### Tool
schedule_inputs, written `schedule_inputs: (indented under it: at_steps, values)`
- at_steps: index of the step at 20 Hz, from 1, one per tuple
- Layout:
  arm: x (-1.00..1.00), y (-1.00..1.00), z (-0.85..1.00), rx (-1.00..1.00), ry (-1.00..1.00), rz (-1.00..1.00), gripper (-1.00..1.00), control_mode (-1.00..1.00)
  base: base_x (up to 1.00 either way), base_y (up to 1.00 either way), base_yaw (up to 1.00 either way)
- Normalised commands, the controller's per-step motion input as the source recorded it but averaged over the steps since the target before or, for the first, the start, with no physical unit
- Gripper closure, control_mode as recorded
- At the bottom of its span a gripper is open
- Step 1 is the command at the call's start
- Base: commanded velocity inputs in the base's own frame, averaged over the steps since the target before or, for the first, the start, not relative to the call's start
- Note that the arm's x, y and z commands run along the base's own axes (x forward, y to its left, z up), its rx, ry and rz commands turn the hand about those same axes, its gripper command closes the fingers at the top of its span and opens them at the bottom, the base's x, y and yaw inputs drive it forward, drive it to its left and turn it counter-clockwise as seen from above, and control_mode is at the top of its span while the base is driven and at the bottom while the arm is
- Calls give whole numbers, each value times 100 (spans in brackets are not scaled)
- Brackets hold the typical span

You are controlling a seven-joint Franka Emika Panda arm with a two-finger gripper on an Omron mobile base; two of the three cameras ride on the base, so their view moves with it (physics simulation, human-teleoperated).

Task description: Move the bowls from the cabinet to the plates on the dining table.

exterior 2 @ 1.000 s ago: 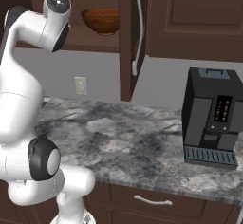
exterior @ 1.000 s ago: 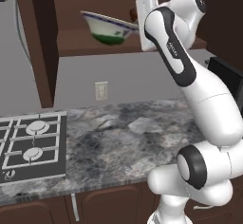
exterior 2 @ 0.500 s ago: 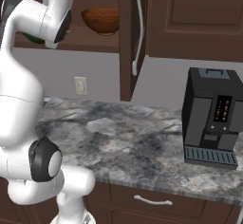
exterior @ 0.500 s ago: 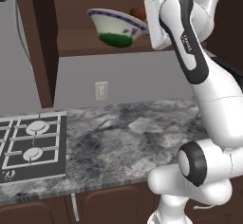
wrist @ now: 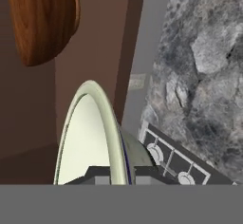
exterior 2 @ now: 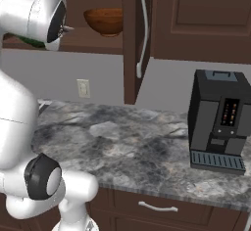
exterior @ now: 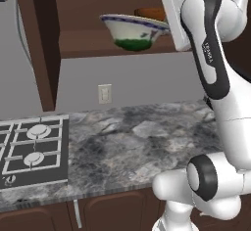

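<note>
My hand [wrist: 111, 173] is clamped on the green bowl's [exterior: 132, 32] rim, lifted clear of the cabinet shelf [exterior: 93, 49].

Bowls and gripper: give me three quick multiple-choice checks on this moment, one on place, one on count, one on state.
1. Where is the wooden bowl?
A. on the cabinet shelf
B. on the counter
C. on the hob

2. How many burners show on the hob in the left base view?
A. one
B. two
C. four

3. What is the gripper doing?
A. hanging open over the counter
B. shut on the rim of the green bowl
C. shut on the coffee machine

Answers:
1 A: in the right base view it sits on the shelf inside the cabinet.
2 B: two round burners sit under the grate.
3 B: in the hand view the fingers straddle the cream rim, and in the left base view the bowl hangs off the shelf at the hand.
</note>
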Motion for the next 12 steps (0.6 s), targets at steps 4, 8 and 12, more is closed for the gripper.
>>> schedule_inputs:
  at_steps: [4, 8, 12]
  values:
    - [-44, -17, 4, -21, -15, 0, 100, -100, 0, 0, 0]
    - [-49, -3, 13, -13, -15, 0, 100, -100, 0, 0, 0]
    - [-52, 0, 12, -8, -15, 0, 100, -100, 0, 0, 0]
